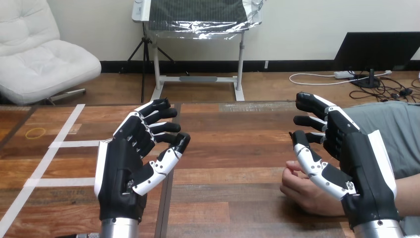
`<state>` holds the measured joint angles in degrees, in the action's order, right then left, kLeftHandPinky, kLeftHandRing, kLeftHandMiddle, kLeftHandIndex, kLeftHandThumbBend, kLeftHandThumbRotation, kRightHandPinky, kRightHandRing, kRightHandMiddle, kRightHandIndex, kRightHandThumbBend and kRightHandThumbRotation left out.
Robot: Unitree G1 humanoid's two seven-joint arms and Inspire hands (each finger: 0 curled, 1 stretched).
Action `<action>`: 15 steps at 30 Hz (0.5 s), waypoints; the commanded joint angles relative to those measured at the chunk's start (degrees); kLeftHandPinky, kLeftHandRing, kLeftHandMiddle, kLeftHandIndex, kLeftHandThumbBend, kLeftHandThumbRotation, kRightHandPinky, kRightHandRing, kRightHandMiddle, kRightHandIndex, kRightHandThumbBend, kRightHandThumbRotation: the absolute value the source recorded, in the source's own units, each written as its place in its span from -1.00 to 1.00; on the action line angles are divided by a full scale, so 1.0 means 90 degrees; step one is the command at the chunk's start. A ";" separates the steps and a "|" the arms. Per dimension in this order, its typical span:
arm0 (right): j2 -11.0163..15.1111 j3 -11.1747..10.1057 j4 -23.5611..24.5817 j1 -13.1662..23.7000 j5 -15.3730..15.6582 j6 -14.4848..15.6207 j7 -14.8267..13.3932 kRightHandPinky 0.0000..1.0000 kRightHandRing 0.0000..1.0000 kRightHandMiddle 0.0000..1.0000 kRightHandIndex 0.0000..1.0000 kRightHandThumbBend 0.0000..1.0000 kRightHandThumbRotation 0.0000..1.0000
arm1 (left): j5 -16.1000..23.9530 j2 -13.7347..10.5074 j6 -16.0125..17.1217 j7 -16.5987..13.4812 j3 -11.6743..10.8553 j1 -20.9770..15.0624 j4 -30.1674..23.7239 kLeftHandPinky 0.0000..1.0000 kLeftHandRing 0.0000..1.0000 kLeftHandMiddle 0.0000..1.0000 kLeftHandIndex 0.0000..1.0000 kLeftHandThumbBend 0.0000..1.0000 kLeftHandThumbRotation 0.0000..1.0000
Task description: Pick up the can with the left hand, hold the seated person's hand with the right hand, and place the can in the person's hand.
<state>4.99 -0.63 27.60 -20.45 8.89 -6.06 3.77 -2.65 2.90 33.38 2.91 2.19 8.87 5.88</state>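
My left hand [130, 168] hovers over the wooden table [233, 144] at the lower left, fingers relaxed and spread, holding nothing. My right hand [354, 168] is raised at the lower right, also open, its thumb out toward the middle. The person's hand [302, 191] rests on the table at the right, loosely curled, partly hidden behind my right hand's thumb and palm. I cannot tell whether the two touch; no finger of mine is curled round it.
White tape strips [62, 145] cross the table's left part, and a small yellow rubber band [35, 132] lies at the far left. The person's sleeve [396, 124] lies along the right edge.
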 commanded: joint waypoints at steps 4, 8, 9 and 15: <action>0.0086 -0.0051 0.0039 0.0386 -0.0075 -0.0075 0.0010 0.31 0.55 0.67 0.61 -0.43 -1.00 | 0.0123 0.0033 0.0030 -0.0008 0.0080 -0.0214 -0.0371 0.06 0.20 0.36 0.38 0.09 -0.80; 0.0090 -0.0054 0.0048 0.0394 -0.0072 -0.0049 0.0016 0.31 0.55 0.67 0.61 -0.43 -1.00 | 0.0129 0.0036 0.0019 -0.0002 0.0075 -0.0222 -0.0372 0.06 0.20 0.35 0.38 0.08 -0.81; 0.0092 -0.0055 0.0049 0.0396 -0.0074 -0.0047 0.0019 0.31 0.55 0.67 0.61 -0.42 -1.00 | 0.0132 0.0038 0.0013 -0.0004 0.0073 -0.0223 -0.0374 0.06 0.20 0.35 0.38 0.09 -0.81; 0.0100 -0.0063 0.0043 0.0403 -0.0095 -0.0050 0.0035 0.31 0.55 0.66 0.61 -0.42 -1.00 | 0.0125 0.0043 -0.0013 0.0009 0.0078 -0.0217 -0.0388 0.05 0.19 0.35 0.37 0.09 -0.80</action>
<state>4.99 -0.69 27.60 -20.42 8.88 -6.06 3.83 -1.62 2.90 33.29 2.94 2.19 8.86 5.82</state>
